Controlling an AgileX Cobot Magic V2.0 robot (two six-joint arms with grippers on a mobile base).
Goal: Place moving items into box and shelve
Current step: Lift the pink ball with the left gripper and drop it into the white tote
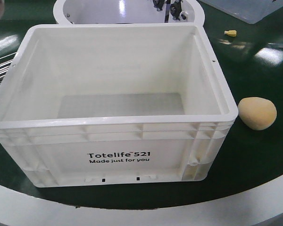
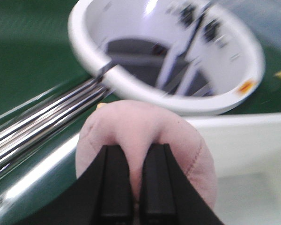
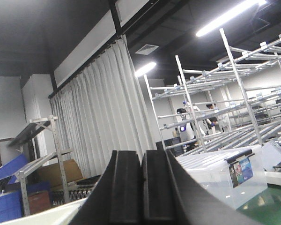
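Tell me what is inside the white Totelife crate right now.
Inside the crate only its bare grey floor shows; the near wall hides the front strip. The yellow-tan lump lies outside, right of it in the front view; the left gripper holds the pinkish lump.

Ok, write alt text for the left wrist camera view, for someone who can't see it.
The left pincer is shut on a pinkish-brown lump, squeezing a dent into it. Behind it lie the rim of the white crate, a round white tub and shiny metal rods on a green surface.
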